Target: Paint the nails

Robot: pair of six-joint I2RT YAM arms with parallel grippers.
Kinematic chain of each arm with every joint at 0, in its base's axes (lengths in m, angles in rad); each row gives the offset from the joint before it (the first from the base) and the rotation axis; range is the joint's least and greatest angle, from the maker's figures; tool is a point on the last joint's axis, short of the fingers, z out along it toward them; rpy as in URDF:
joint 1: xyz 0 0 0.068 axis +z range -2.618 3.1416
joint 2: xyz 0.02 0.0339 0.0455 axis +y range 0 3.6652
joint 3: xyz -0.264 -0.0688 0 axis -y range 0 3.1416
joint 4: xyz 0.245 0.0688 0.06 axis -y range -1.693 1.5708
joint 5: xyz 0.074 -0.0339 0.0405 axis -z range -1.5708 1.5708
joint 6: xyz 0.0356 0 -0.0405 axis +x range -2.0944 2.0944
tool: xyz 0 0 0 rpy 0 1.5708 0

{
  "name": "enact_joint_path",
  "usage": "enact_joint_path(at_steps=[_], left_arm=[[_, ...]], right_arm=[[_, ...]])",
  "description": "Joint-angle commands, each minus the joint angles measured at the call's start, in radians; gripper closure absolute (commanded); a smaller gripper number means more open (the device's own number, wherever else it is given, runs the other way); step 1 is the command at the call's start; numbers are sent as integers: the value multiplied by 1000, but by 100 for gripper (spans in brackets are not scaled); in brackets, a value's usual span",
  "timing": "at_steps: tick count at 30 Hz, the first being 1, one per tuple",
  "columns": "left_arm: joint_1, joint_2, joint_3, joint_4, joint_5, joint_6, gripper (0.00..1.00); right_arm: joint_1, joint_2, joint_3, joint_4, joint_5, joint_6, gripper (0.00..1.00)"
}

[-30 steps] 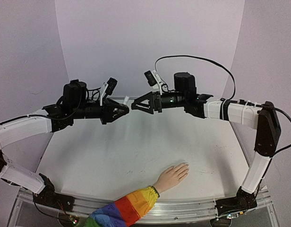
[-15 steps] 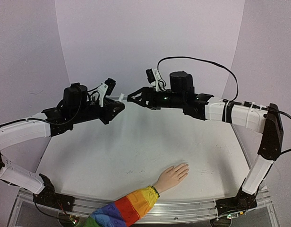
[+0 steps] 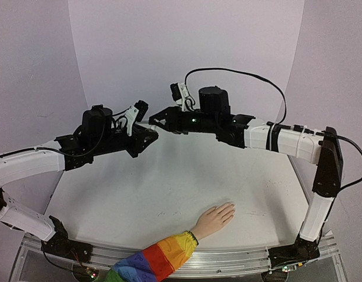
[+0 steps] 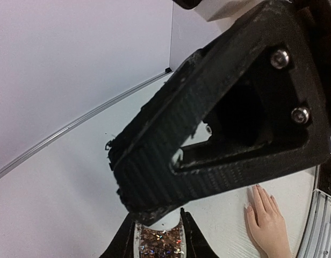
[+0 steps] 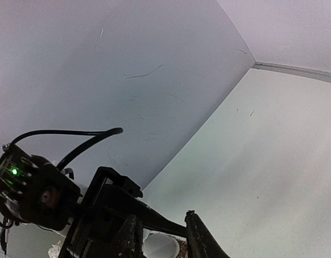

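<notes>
A small flesh-coloured hand [image 3: 214, 218] with a rainbow sleeve [image 3: 157, 261] lies flat near the table's front edge. Its pale nails [image 4: 246, 206] show in the left wrist view. Both grippers meet high above the back of the table. My left gripper [image 3: 147, 135] is shut on a small bottle of glittery polish [image 4: 159, 242]. My right gripper [image 3: 155, 120] has come in from the right. Its fingers [image 5: 200, 239] stand close on either side of the bottle's white cap [image 5: 161, 246], with a thin gap on one side. Whether they press the cap I cannot tell.
The white table [image 3: 169, 182] is walled by pale lilac panels at the back and sides. A black cable [image 3: 240, 73] loops above the right arm. A metal rail [image 3: 240, 255] runs along the front edge, with the arm bases at both ends.
My right gripper has moved left and over the bottle's cap, and its jaws have narrowed from wide open. The left gripper has shifted slightly, still holding the bottle. The hand has not moved.
</notes>
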Motion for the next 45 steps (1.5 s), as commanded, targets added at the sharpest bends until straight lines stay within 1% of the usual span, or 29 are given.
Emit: enact_joint_path(at_steps=[1, 3, 5, 6, 8, 10, 12, 13, 14, 15, 16, 17, 18, 19, 21, 22, 24, 26, 28, 30, 31, 33, 35, 37, 39, 41, 43, 45], left_arm=[[-9, -2, 38, 42, -6, 12, 100], [-10, -3, 40, 40, 1, 9, 100], [-10, -4, 42, 42, 13, 6, 100], [-10, -5, 44, 41, 22, 4, 100], [-9, -7, 47, 42, 55, -4, 100], [-8, -9, 52, 42, 115, -14, 100], [4, -5, 62, 42, 211, -46, 100], [18, 0, 71, 41, 278, -75, 100], [37, 6, 82, 42, 372, -104, 100], [56, 15, 96, 42, 471, -132, 100], [68, 36, 122, 45, 578, -151, 100], [76, 48, 143, 45, 691, -162, 100], [78, 71, 164, 46, 787, -170, 100], [79, 96, 183, 47, 873, -183, 100], [77, 141, 213, 46, 948, -225, 100], [77, 147, 216, 46, 944, -230, 100], [77, 138, 197, 45, 876, -217, 100], [76, 120, 174, 47, 765, -195, 100], [76, 98, 151, 46, 665, -174, 100], [74, 80, 131, 44, 557, -165, 100], [74, 67, 120, 43, 508, -157, 100], [74, 44, 95, 40, 409, -145, 100], [73, 18, 76, 37, 315, -133, 100], [73, 0, 61, 34, 236, -123, 100], [72, -11, 52, 33, 180, -113, 100], [73, -15, 49, 29, 155, -98, 100], [73, -12, 49, 28, 137, -88, 100], [73, -8, 50, 25, 123, -82, 100]], right_arm=[[9, 7, 51, 44, 7, -1, 70], [8, 11, 49, 43, 5, -2, 70], [9, 16, 49, 45, -9, -3, 74], [9, 18, 50, 47, -20, -9, 77], [7, 20, 53, 50, -51, -41, 89], [2, 12, 45, 55, -90, -99, 99], [-19, -1, 17, 67, -195, -179, 100], [-37, -8, -1, 80, -304, -224, 100], [-56, -16, -24, 107, -460, -271, 100], [-67, -26, -52, 155, -655, -323, 100], [-71, -35, -73, 166, -873, -383, 100], [-72, -43, -96, 166, -1034, -428, 100], [-79, -47, -113, 165, -1114, -440, 100], [-90, -48, -123, 164, -1127, -429, 100], [-105, -53, -141, 151, -1107, -428, 100], [-112, -67, -161, 151, -1095, -441, 100], [-125, -95, -192, 150, -1055, -464, 100], [-131, -104, -203, 148, -986, -464, 98], [-140, -120, -214, 142, -881, -458, 82], [-148, -145, -228, 138, -737, -440, 55], [-151, -160, -237, 132, -636, -429, 45], [-157, -188, -246, 109, -459, -396, 30], [-161, -202, -249, 91, -332, -347, 20], [-162, -197, -240, 80, -269, -287, 17], [-158, -179, -217, 76, -288, -243, 16], [-149, -161, -186, 75, -284, -199, 16], [-136, -146, -160, 73, -226, -151, 16], [-120, -127, -134, 75, -197, -102, 19]])
